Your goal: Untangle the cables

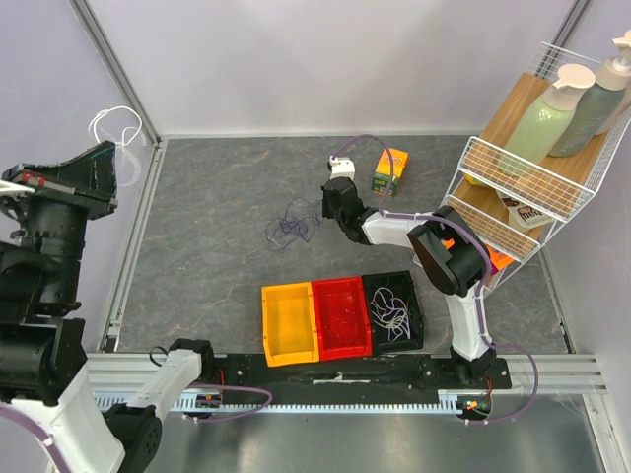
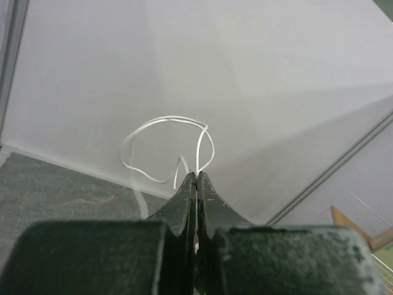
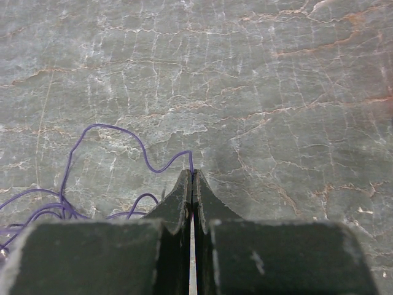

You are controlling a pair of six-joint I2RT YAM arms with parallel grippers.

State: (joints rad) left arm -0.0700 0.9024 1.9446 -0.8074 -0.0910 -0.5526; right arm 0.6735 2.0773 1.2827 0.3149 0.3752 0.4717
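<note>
Left hand (image 2: 196,178): pinched white cable (image 2: 166,120), held high at nine o'clock.
Right hand (image 3: 192,178): pinched purple cable (image 3: 104,128), low over bench (image 3: 276,92).
Risk: hard tug might have tightened its loops or broken the pinch.

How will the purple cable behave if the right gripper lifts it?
Probably floppy: the purple cable lies in loose, uneven loops on the table. Likely light and slippery: it is far thinner than the right gripper shut on it. The bunched loops may snag.
</note>
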